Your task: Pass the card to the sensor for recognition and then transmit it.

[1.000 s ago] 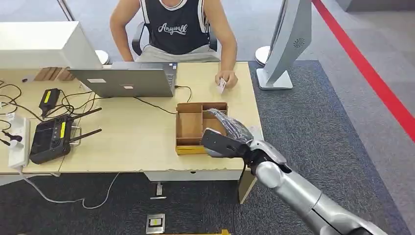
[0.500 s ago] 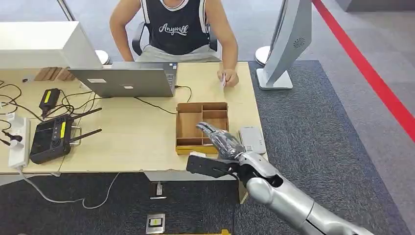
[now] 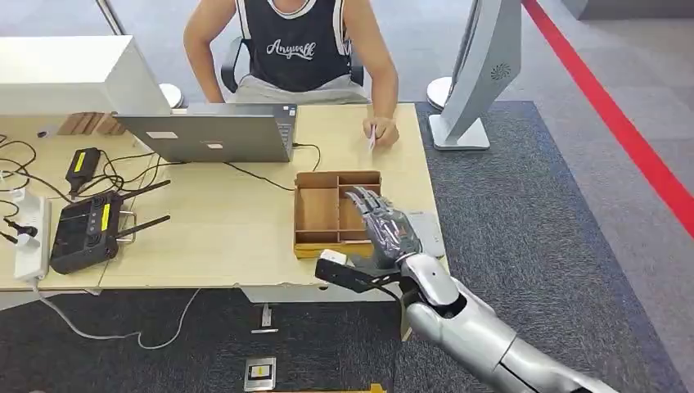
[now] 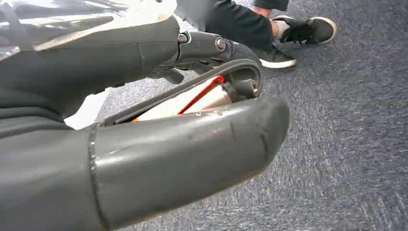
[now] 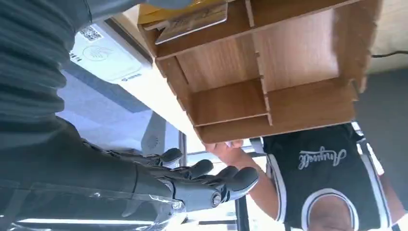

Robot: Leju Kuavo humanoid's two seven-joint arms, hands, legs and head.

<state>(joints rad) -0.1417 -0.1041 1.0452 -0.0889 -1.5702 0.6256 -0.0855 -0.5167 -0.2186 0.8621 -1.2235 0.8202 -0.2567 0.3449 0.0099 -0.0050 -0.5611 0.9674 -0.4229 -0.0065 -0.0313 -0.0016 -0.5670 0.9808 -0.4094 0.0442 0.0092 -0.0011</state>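
- Hovering over the near edge of the counter (image 3: 237,237), your right hand (image 3: 378,237) has its fingers spread and holds nothing.
- It sits above the wooden tray (image 3: 327,214), beside the sensor (image 3: 427,229).
- A card (image 5: 190,21) lies in the tray compartment nearest the sensor.
- The person's hand (image 3: 381,131) holds another card (image 3: 371,136) at the far edge.
- Your left hand is open; you cannot tell whether it is moving.

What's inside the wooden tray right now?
In the wooden tray, the right wrist view shows cards in one end compartment; the others look bare. In the head view the right hand covers part of the tray.
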